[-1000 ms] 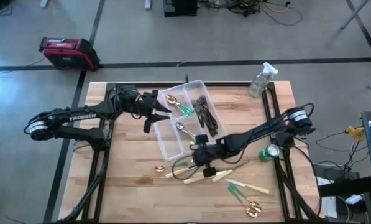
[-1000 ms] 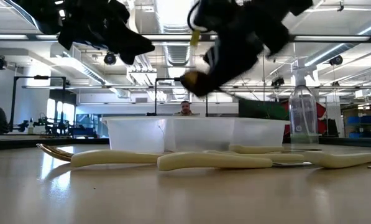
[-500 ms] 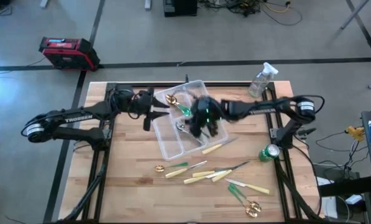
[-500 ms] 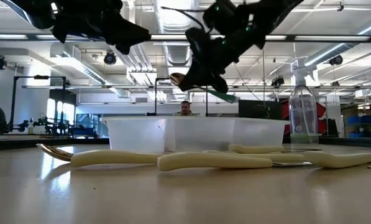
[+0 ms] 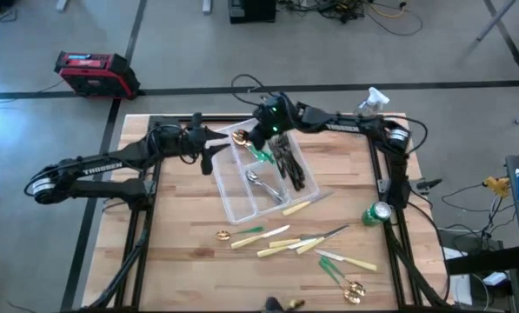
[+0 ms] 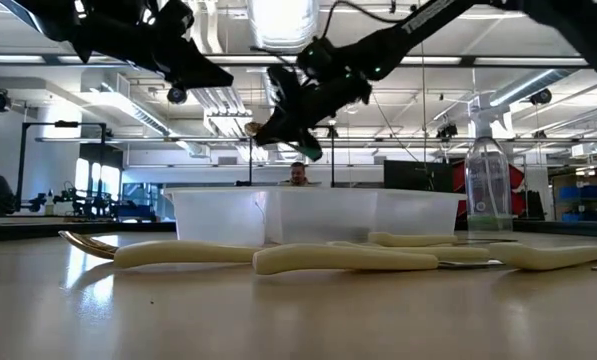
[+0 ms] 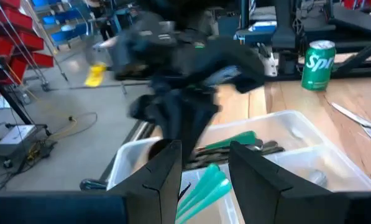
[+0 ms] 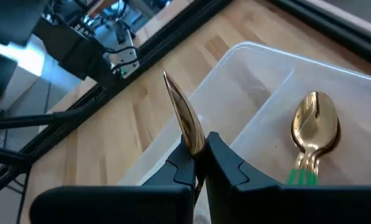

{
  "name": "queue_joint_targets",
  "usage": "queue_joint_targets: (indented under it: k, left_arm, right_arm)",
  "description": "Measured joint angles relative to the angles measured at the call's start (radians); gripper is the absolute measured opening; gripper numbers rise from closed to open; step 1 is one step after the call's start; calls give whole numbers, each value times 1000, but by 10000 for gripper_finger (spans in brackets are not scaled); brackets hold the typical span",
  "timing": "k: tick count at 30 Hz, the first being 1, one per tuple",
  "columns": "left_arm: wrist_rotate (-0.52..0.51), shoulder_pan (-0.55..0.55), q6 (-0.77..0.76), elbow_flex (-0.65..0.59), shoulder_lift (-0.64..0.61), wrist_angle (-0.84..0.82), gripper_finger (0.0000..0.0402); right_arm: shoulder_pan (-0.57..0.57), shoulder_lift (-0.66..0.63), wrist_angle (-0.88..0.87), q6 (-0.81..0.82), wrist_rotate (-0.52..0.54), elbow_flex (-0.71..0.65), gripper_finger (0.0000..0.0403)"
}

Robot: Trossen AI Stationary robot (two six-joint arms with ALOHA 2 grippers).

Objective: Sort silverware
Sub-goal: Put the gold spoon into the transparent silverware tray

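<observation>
Wooden planks make up the table, the broadest thing in the high view, set on a grey floor; the low view looks across it into a bright hall with ceiling lights. At upper centre lies a clear divided bin holding dark forks and a gold spoon. Over its upper left corner the right gripper is clamped on another gold spoon, pinched low on the bowl. Just left of the bin hovers the left gripper, its fingers spread and empty. Cream-handled knives lie loose at lower centre. Such cutlery is likely stiff, light and slick, best pinched across the flat handle.
</observation>
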Motion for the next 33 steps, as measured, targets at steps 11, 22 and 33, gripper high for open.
queue_joint_targets:
  k: [11,22,33]
  left_arm:
    - [35,-1,-18,0,-6,-10,118]
    - [45,-1,-18,0,-9,-27,118]
    - [45,-1,-18,0,-9,-27,118]
  right_arm:
    - [-52,346,-275,11,-84,401,3]
    - [-81,452,-320,60,-129,534,4]
    - [-86,447,-321,62,-44,547,93]
